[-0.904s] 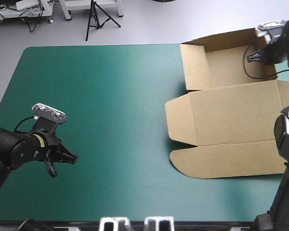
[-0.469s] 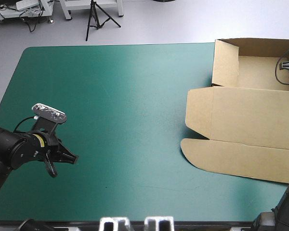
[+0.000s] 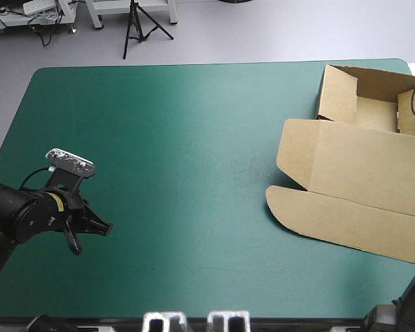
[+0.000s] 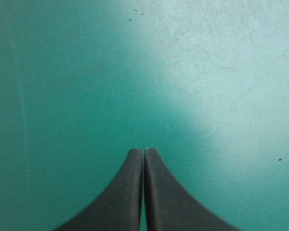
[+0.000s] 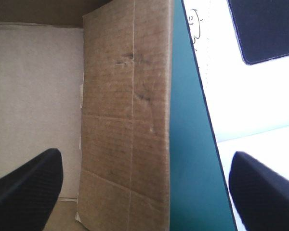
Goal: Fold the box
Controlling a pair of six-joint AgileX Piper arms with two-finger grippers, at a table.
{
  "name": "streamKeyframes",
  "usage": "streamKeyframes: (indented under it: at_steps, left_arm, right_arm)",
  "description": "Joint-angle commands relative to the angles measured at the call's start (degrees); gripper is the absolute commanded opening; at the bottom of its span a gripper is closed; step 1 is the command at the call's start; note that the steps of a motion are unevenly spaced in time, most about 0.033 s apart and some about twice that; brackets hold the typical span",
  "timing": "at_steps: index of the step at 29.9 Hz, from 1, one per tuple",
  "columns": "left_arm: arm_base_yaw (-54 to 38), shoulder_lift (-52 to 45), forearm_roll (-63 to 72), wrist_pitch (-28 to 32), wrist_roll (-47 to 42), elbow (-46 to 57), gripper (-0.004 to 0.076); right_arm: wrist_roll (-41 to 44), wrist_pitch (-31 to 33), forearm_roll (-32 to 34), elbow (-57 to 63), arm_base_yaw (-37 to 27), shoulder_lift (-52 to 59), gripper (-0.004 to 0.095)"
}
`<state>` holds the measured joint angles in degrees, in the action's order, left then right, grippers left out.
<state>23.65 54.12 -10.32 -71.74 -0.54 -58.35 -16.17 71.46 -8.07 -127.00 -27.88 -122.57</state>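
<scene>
I see my left pincer (image 4: pixel 144 151) clenched over the teal-green desk (image 3: pixel 194 173); my right pincer (image 5: pixel 144 161) is released, a wall of the brown box (image 3: pixel 360 173) between its fingers.

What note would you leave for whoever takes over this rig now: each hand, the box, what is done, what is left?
Left hand: shut, empty, over bare teal-green cover.
Right hand: open, over a side wall of the box, by the cover's right edge.
The box sits at the far right corner.
Done: far walls raised; lid flat.
Left: tucking the walls, it seems.
</scene>
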Motion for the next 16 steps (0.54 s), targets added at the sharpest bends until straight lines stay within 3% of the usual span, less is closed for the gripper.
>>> streamKeyframes:
  at_steps: [1, 4, 7, 10, 13, 16]
  left_arm:
    - [0.2, -0.5, -0.4, 0.0, -0.5, -1.3, -0.0008]
    - [0.2, -0.5, -0.3, 1.1, -0.5, -1.3, -0.0008]
    - [0.2, -0.5, -0.3, 2.3, -0.5, -1.3, -0.0009]
    - [0.2, -0.5, -0.2, 3.2, -0.5, -1.3, -0.0009]
    - [0.2, -0.5, 0.2, 3.9, -0.5, -1.3, -0.0009]
    - [0.2, -0.5, 0.6, 4.5, -0.5, -1.3, -0.0009]
  right_arm:
    - [0.1, -0.8, -2.7, -2.5, -0.6, 7.6, 0.0837]
    - [-0.5, 0.1, -9.1, -4.8, -0.6, 11.0, 0.075]
    - [-3.3, 0.1, -18.5, -5.4, -0.6, 15.6, 0.0561]
    - [-8.6, 0.1, -27.1, -5.4, 0.1, 20.5, 0.0256]
    - [-11.2, 0.1, -29.3, -5.4, 2.2, 24.4, -0.0016]
    - [-11.3, 0.1, -25.0, -5.4, 5.5, 27.7, -0.0018]
